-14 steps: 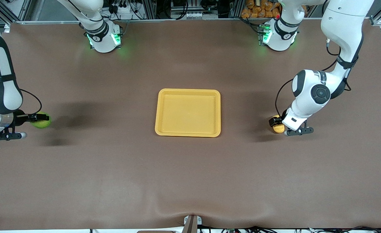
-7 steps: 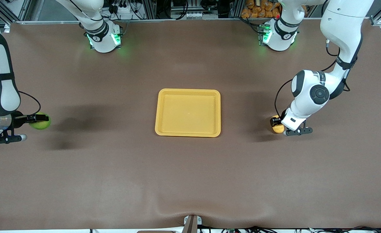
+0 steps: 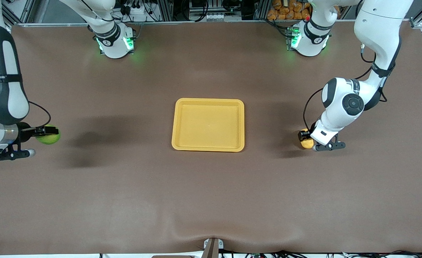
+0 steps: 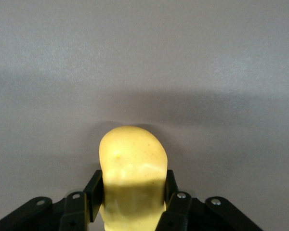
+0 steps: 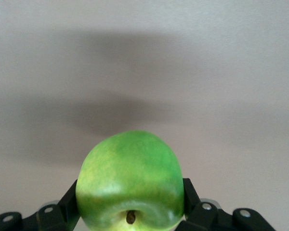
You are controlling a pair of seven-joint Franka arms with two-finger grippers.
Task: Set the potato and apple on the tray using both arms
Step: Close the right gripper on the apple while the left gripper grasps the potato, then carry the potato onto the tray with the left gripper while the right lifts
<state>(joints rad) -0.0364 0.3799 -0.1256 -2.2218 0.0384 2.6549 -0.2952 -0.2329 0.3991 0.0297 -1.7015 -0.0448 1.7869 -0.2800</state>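
Observation:
The yellow-orange tray (image 3: 182, 145) lies in the middle of the brown table, with nothing in it. My left gripper (image 3: 305, 139) is shut on the pale yellow potato (image 3: 307, 142) toward the left arm's end of the table; in the left wrist view the potato (image 4: 133, 166) sits between both fingers (image 4: 93, 192) above its shadow on the cloth. My right gripper (image 3: 44, 133) is shut on the green apple (image 3: 48, 136) at the right arm's end, lifted over its shadow. In the right wrist view the apple (image 5: 130, 183) fills the gap between the fingers (image 5: 190, 195), stem end toward the camera.
The brown table cloth (image 3: 211, 200) has a raised wrinkle at the edge nearest the front camera. The two arm bases (image 3: 114, 39) stand along the table's top edge. A pile of orange items (image 3: 286, 9) lies off the table by the left arm's base.
My right gripper has risen and shifted slightly toward the tray with the apple in it. My left gripper has moved very slightly toward the tray with the potato.

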